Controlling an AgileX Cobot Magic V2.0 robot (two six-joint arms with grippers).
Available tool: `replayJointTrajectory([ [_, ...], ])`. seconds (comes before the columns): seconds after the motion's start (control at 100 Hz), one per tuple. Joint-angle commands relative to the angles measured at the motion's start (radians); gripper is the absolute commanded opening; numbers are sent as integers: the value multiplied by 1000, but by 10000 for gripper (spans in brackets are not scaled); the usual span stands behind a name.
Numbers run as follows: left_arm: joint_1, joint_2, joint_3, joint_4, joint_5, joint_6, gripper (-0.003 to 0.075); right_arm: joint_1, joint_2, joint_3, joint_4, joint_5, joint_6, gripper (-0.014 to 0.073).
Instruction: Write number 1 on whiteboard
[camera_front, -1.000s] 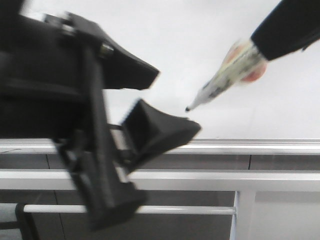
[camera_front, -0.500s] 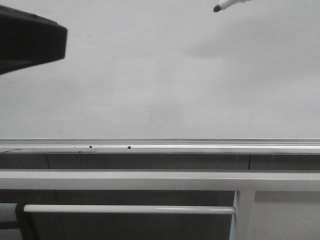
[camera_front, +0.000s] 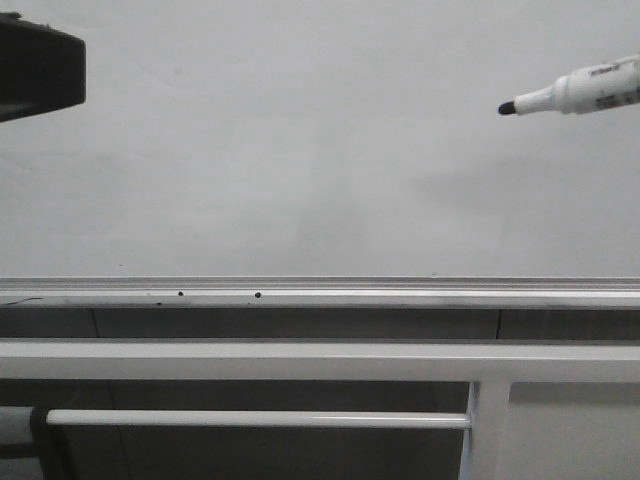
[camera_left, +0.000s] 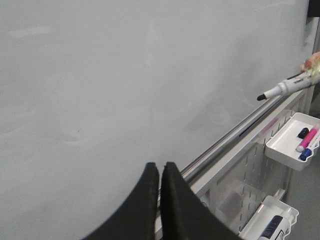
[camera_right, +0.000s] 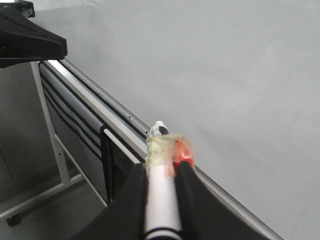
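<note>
Front view now shows the marker (camera_front: 585, 93) entering from the right edge of the whiteboard (camera_front: 300, 170), lying nearly level with its black tip aimed toward the board's middle. Half a second earlier only that tip showed at the top edge; a second ago the left arm filled the left half of the frame. Both arms have repositioned, and the left hand (camera_front: 38, 68) now sits only as a dark block at the upper left corner.

Check the hand states. In the left wrist view the left hand (camera_left: 160, 172) has its fingers pressed together, holding nothing. In the right wrist view the right hand (camera_right: 161, 172) grips the marker body, which carries a taped wrap and an orange patch just ahead of the fingers.

Note the board surface: no stroke is visible in any view, so the number 1 has not been started. The silver rail (camera_front: 320, 290) along the lower edge is bare apart from small dark spots.

Treat the change as an approach: you cannot tell from these views whether the tip touches the board, so confirm contact before drawing.
</note>
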Motion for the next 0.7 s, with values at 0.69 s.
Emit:
replayJointTrajectory([
  [0.69, -7, 1, -27, -14, -80, -5, -20, 1, 250, 24, -1, -450, 2, -63],
])
